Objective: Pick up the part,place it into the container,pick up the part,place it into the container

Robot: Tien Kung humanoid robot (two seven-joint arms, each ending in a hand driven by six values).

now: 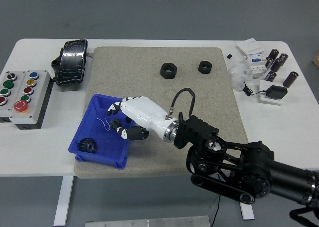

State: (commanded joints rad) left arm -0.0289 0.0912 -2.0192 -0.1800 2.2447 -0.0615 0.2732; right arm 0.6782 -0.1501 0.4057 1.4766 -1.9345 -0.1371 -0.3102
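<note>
From my console, the blue plastic bin [87,127] anchors everything. Inside its near-left corner lies a small black toothed gear [89,146], rigid and likely light. Over the bin's right wall hangs my white right robot hand [125,120], fingers open; it pinches nothing now. Beyond the bin to the right, two black hexagonal nuts [168,70] sit on the grainy beige mat [214,107]: hard, smooth-faced, probably dense; I'd grip across opposite flats.

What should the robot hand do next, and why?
Probably draw back from the bin. The right hand hangs over the blue bin with its fingers open, seemingly having just released a small dark part, though that is hard to make out. A gear already lies inside.
</note>
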